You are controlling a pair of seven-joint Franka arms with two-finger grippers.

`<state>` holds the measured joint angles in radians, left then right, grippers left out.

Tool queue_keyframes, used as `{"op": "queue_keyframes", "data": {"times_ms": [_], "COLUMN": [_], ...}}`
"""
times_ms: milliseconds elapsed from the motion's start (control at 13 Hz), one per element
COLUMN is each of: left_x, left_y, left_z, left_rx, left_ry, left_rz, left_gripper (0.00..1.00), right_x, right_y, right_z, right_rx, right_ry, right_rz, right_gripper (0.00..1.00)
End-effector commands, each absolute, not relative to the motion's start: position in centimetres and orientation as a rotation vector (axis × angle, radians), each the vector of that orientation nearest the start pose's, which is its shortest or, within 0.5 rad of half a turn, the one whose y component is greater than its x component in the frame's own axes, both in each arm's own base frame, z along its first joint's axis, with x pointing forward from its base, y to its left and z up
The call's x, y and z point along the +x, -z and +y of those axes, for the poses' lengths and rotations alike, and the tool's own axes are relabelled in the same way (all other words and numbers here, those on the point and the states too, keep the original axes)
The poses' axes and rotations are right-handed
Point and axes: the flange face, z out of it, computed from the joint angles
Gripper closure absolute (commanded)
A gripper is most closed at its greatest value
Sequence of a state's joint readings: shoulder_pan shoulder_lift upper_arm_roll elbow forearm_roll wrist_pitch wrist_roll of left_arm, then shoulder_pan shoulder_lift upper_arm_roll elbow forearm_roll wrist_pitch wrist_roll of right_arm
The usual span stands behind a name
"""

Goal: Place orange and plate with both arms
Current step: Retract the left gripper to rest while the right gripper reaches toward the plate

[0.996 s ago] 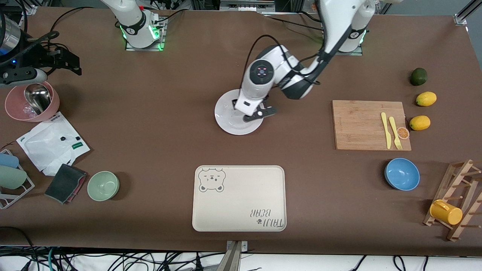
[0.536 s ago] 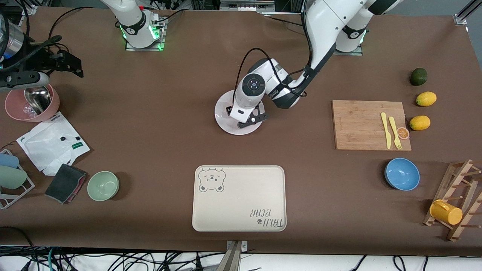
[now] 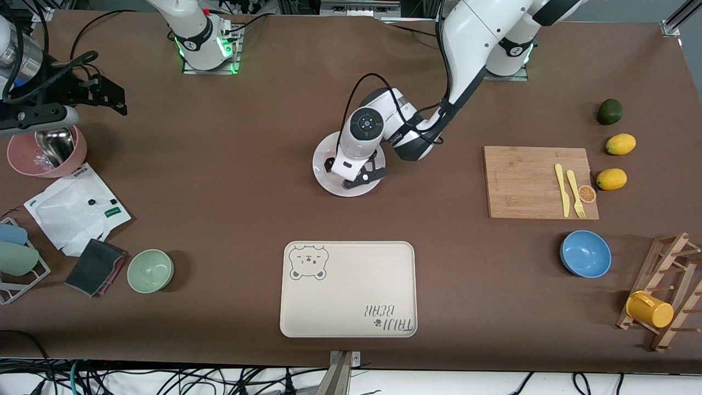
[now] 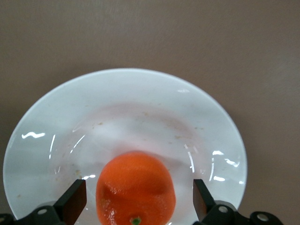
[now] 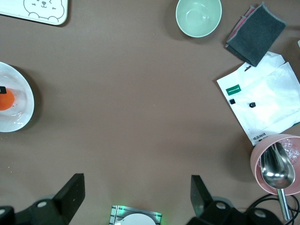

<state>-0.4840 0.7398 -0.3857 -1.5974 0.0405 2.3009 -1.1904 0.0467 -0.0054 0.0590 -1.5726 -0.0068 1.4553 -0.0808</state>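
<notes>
The orange (image 4: 136, 187) rests in the white plate (image 4: 126, 98), which lies on the table's middle, farther from the front camera than the bear tray. My left gripper (image 4: 138, 192) is low over the plate (image 3: 323, 159) and open. Its fingers (image 4: 75, 201) stand on either side of the orange with a gap on each side. In the front view the left hand (image 3: 351, 173) hides the orange. The right wrist view shows the plate (image 5: 18, 108) and the orange (image 5: 5, 101) at its edge. My right gripper (image 5: 136, 187) waits open and empty, high above the table near its own base.
A cream bear tray (image 3: 348, 288) lies nearer the front camera than the plate. A cutting board (image 3: 526, 181) with yellow cutlery, a blue bowl (image 3: 586, 253) and lemons (image 3: 620, 144) are toward the left arm's end. A green bowl (image 3: 150, 270), a cloth, a bag and a pink bowl (image 3: 46, 151) are toward the right arm's end.
The left hand has come down over the plate and shifted slightly toward the right arm's end. Its fingers now stand apart from the orange. The right hand has drifted a little.
</notes>
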Motion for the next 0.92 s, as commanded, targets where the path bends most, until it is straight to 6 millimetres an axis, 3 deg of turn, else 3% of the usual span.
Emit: {"op": "queue_keyframes", "data": {"times_ms": [0, 383, 460, 690, 843], "left_x": [49.9, 55.3, 56.5, 60.0, 61.9], "left_y": [-27.1, -35.1, -37.1, -42.7, -46.6], "left_z": [-49.1, -42.1, -40.3, -34.1, -28.4], "left_rx": [-3.204, -3.193, -3.187, -3.151, -3.145], "left_ry": [-0.174, -0.020, -0.018, -0.098, -0.108], "left_rz": [-0.636, -0.577, -0.526, -0.241, -0.163], "left_gripper": [0.00, 0.00, 0.00, 0.00, 0.00], "right_x": [53.6, 53.8, 54.0, 54.1, 54.6], "right_y": [-61.7, -60.7, -59.6, -56.0, -54.3], "right_z": [5.3, 5.5, 5.6, 7.6, 9.2], "right_rx": [-3.143, -3.137, -3.134, -3.118, -3.083], "right_ry": [-0.169, -0.196, -0.212, -0.243, -0.266], "right_rz": [-0.296, -0.296, -0.299, -0.348, -0.372], "right_gripper": [0.00, 0.00, 0.00, 0.00, 0.00]}}
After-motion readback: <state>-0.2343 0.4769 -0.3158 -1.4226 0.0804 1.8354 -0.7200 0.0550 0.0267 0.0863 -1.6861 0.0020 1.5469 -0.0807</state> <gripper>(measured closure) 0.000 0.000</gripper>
